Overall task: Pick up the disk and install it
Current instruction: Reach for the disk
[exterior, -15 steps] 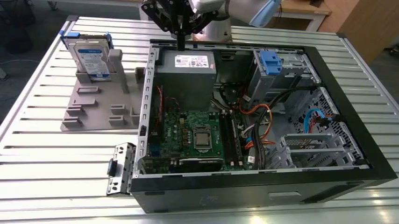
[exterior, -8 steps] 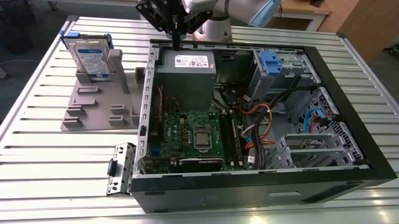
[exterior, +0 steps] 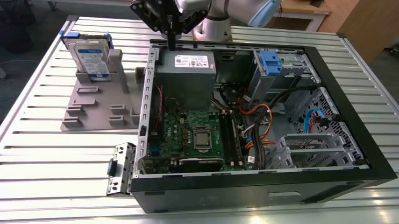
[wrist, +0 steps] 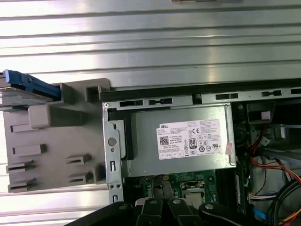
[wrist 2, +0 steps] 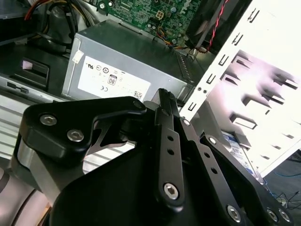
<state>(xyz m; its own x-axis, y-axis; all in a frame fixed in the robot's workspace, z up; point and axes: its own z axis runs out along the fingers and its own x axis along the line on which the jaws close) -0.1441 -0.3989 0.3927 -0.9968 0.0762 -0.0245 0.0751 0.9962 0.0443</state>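
Observation:
The disk [exterior: 92,55], silver with a white-and-blue label and blue side rails, stands upright in the far slot of the grey plastic stand [exterior: 93,109] at the exterior view's left. The first wrist view catches its blue rail [wrist: 28,82] at the stand's [wrist: 56,141] end. My gripper [exterior: 170,45] hangs over the back left corner of the open computer case [exterior: 349,116], to the right of the disk and apart from it. Its black fingers are pressed together and shut, with nothing between them, as the second wrist view [wrist 2: 165,96] also shows.
A grey metal power supply [exterior: 187,70] with a white sticker sits in the case just below the gripper. Further in the case are a green motherboard [exterior: 193,135], loose cables and a blue-tabbed drive bay [exterior: 269,60]. A metal bracket [exterior: 121,168] lies on the slatted table.

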